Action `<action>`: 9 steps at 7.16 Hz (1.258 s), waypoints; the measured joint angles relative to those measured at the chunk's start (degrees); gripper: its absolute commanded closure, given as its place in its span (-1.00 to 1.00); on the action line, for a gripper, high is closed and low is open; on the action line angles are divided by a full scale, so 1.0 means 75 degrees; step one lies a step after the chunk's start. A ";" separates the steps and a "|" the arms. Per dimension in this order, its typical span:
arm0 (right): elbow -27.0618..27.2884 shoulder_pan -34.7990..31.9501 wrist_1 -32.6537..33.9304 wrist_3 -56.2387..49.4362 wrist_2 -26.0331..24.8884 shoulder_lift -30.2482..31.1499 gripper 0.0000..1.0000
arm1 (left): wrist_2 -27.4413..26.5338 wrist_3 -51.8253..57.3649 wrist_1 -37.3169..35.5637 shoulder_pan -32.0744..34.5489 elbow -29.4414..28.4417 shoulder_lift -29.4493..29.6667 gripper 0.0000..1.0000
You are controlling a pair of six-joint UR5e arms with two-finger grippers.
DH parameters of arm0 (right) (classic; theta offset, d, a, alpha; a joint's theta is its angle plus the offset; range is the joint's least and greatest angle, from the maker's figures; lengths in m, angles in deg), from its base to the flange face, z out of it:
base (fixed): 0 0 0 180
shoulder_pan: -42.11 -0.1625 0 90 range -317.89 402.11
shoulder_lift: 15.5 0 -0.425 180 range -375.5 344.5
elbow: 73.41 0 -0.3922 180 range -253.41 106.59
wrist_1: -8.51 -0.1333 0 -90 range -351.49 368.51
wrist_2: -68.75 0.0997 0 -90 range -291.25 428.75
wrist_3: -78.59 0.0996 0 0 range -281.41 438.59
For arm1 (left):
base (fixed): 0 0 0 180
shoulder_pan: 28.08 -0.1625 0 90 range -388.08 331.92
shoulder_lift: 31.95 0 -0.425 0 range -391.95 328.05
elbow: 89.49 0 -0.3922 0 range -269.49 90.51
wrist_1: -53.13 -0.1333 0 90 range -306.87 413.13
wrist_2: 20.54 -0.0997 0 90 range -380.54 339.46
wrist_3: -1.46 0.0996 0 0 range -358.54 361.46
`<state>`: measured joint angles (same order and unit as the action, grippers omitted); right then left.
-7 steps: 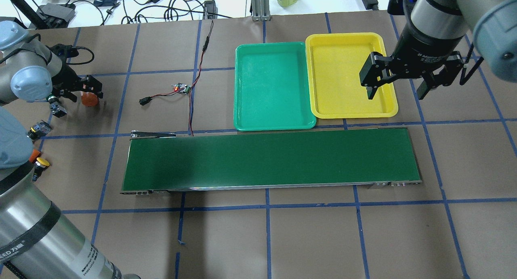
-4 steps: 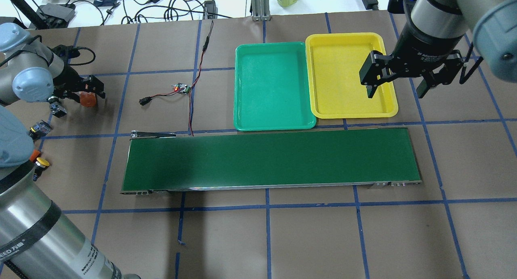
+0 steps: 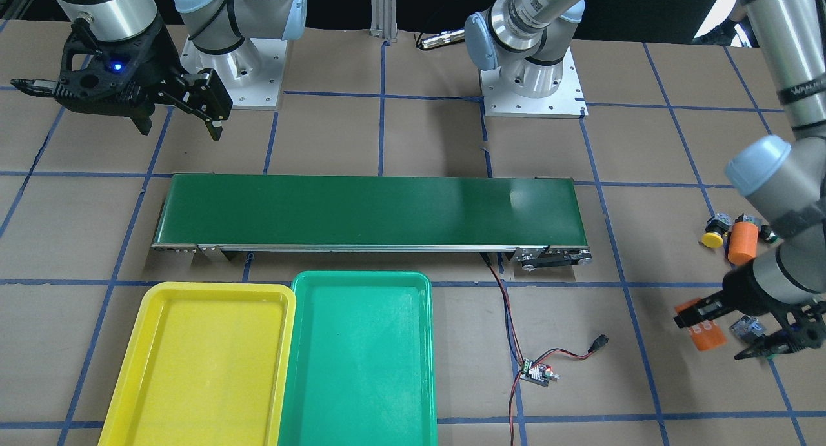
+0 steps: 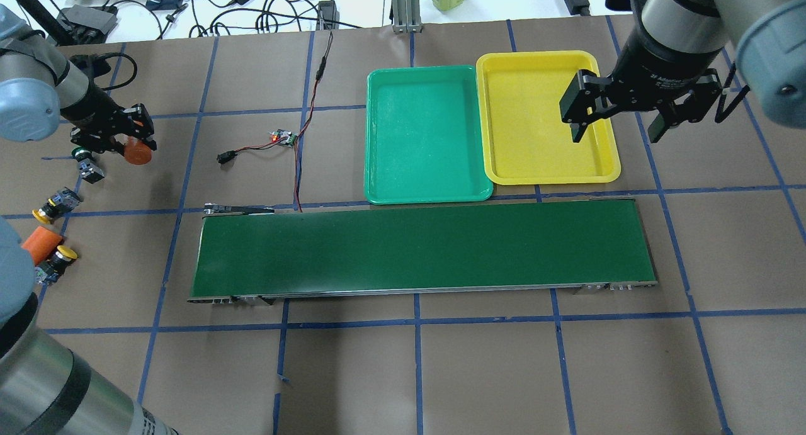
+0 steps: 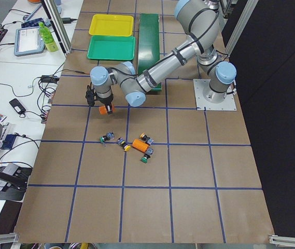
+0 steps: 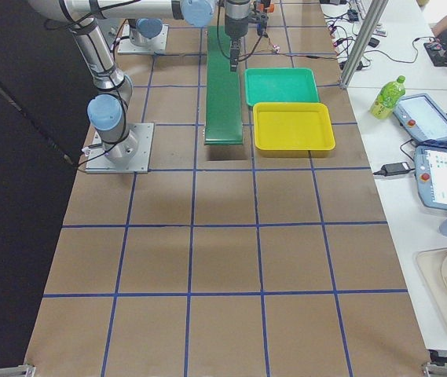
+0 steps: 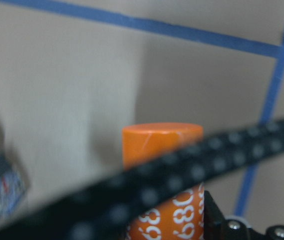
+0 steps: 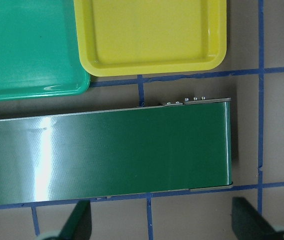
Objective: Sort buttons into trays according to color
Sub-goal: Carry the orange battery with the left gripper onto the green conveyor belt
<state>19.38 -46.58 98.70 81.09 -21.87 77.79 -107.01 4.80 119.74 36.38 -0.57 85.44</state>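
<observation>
Seemingly starting: buttons (image 4: 63, 255) lying near left claw (image 3: 716, 336), none in trays (image 4: 428, 196) | left claw half open, orange cylinder (image 4: 137, 153) between its fingers, gripped | right claw (image 4: 616, 133) hanging open, empty, over yellow tray (image 4: 535, 178) | next: probably carrying the cylinder away.

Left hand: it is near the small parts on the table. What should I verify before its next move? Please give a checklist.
1. That the left hand aims at a button: not ok; it is at the orange plastic cylinder, which is no button.
2. Grip on that cylinder: ok; the hand holds it.
3. A button close by: ok; a green-capped black push-button lies on the brown table beside this hand.
4. The bright yellow plastic tray and the teal-green plastic tray hold nothing: ok.
5. That the right hand is open and empty: ok.
</observation>
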 measured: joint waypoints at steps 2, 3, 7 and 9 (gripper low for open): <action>0.0003 0.0000 0.0077 -0.0004 -0.0010 0.0000 -1.00 | 0.0021 -0.2395 0.0730 0.0687 0.0920 -0.1186 1.00; 0.0001 0.0000 0.0083 -0.0005 -0.0007 0.0001 -1.00 | 0.0062 -0.3640 0.0984 0.1137 0.1518 -0.1802 1.00; 0.0002 0.0004 0.0082 -0.0005 -0.0011 -0.0004 -1.00 | 0.0117 -0.7779 0.1134 0.2688 0.2839 -0.2714 1.00; 0.0003 0.0000 0.0071 -0.0005 0.0005 -0.0005 -1.00 | 0.0035 -0.8583 0.1105 0.2855 0.3118 -0.2658 -0.03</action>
<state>19.40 -46.57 99.23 81.05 -21.83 77.75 -106.74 -59.58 128.03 57.79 22.82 65.50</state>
